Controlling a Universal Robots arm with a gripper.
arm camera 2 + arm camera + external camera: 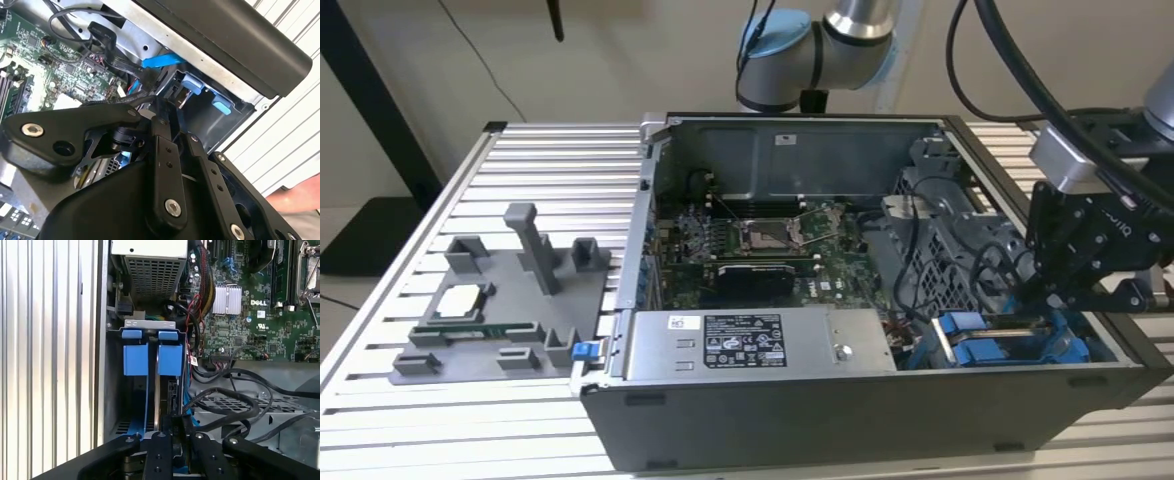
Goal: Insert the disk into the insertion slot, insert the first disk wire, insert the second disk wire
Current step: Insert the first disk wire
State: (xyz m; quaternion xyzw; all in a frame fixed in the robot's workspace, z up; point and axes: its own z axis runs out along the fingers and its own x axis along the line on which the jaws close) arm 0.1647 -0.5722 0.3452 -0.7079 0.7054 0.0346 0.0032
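Observation:
The disk [169, 390] stands on edge in the insertion slot [131, 322], a grey bay with blue tabs, and its blue carrier tab is at the far end. In the exterior view the disk [1014, 323] shows as a thin strip between blue rails at the case's near right corner. My gripper [175, 427] has its fingers drawn close together on the disk's near end. From outside, the gripper [1051, 300] hangs right over the slot [987, 350]. Black disk wires [235, 405] lie loose on the cage beside the bay. One connector [100, 32] hangs free near the gripper [161, 107].
The open case holds a motherboard [761, 240] and a large silver box [761, 345] next to the bay. A grey fixture with small parts [507, 300] sits at the exterior view's left on the slatted table [400, 420]. Part of a person [297, 200] shows beyond the case wall.

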